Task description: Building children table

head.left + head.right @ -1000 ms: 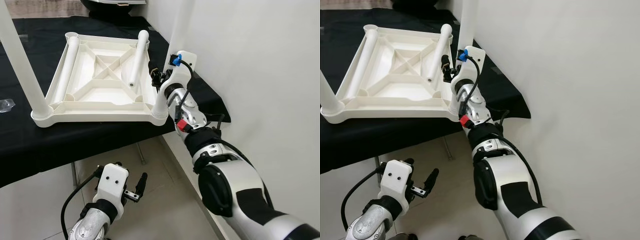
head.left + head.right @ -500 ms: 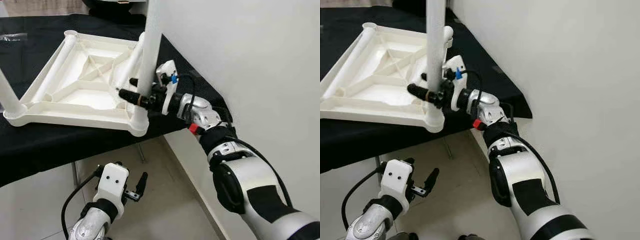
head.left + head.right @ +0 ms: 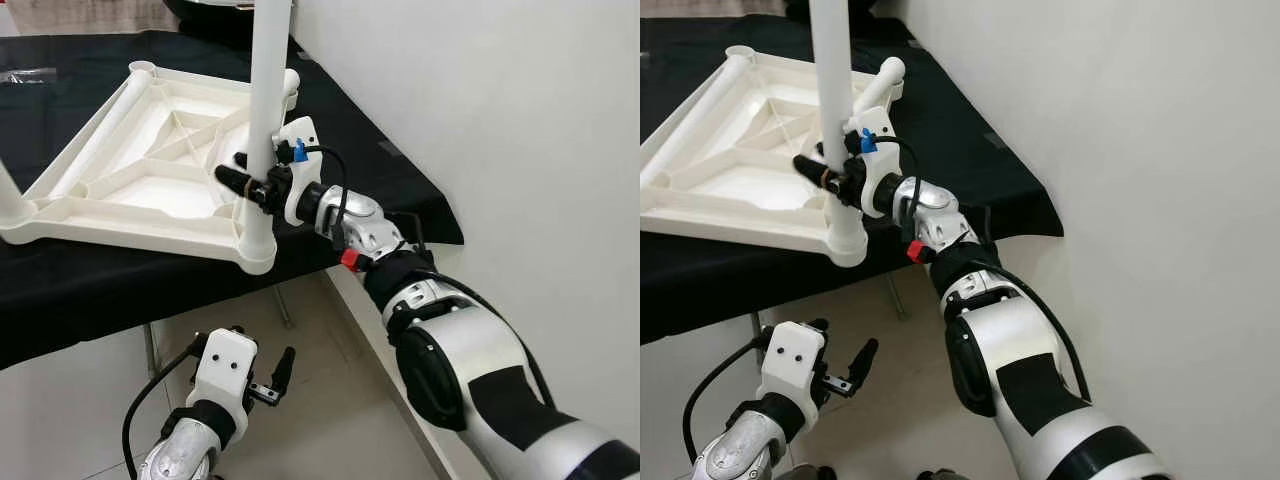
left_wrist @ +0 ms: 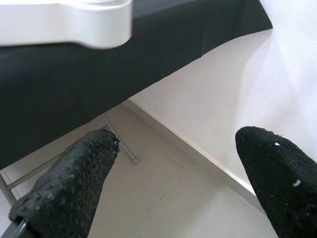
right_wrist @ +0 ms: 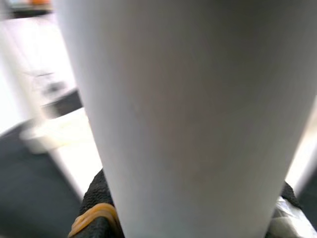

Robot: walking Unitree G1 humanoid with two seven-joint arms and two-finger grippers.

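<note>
Upturned white tabletop (image 3: 150,160) is lying on the black-draped surface (image 3: 380,180), its near corner overhanging the front edge. One white leg (image 3: 265,110) is standing upright in that near corner socket. Right gripper (image 3: 250,185) is reaching in from beside the wall, its jaws clamping this upright leg around the middle, well above the socket; the right wrist view is showing the leg (image 5: 188,114) close up between the black fingers. A second leg (image 3: 105,125) is lying along the tabletop's far-left rim. Left gripper (image 3: 265,375) is held in front of the surface edge over the tiled floor (image 4: 163,198), jaws spread wide apart, gripping nothing.
</note>
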